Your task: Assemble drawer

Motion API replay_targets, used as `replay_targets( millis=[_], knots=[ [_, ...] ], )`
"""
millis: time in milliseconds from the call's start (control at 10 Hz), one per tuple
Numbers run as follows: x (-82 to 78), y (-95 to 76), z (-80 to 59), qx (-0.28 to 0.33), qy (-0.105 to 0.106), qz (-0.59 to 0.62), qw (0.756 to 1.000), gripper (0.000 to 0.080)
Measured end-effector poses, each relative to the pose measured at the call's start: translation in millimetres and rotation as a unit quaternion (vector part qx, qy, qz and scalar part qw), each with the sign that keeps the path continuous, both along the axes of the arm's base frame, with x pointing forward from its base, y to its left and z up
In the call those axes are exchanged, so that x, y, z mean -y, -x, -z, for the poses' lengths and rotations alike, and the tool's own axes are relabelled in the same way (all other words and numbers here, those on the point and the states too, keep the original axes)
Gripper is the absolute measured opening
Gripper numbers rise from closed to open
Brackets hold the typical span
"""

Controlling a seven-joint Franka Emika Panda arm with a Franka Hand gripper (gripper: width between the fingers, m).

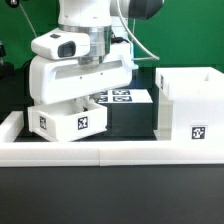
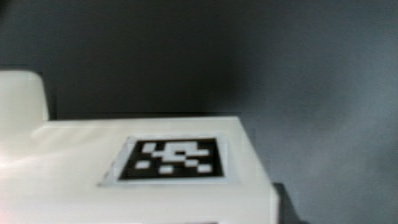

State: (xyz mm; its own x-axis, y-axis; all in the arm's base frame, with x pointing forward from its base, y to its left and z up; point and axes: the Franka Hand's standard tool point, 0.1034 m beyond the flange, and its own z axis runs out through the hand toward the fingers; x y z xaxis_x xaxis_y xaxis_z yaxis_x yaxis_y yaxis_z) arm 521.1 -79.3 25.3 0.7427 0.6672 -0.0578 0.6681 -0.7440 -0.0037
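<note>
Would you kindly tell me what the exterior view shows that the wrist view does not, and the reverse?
Only the exterior view: the hand over a tilted tray, the tall housing at that view's right, the marker board and the low border wall. Only the wrist view: a blurred close-up of one marker tag on a white face; which part it belongs to is unclear. Both: white tagged plastic against the black table.

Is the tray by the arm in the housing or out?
Out: the tray is under the arm at the exterior view's left, apart from the housing.
</note>
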Motion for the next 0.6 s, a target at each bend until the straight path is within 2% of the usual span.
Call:
replay_targets(
  millis=[300,600],
  knots=[
    [1.8,1.1,0.9,-0.007,-0.006,-0.124,0.992,0.0042],
    [-6.3,-5.1,-1.3,-0.012,0.002,-0.254,0.967,0.0042]
  ],
)
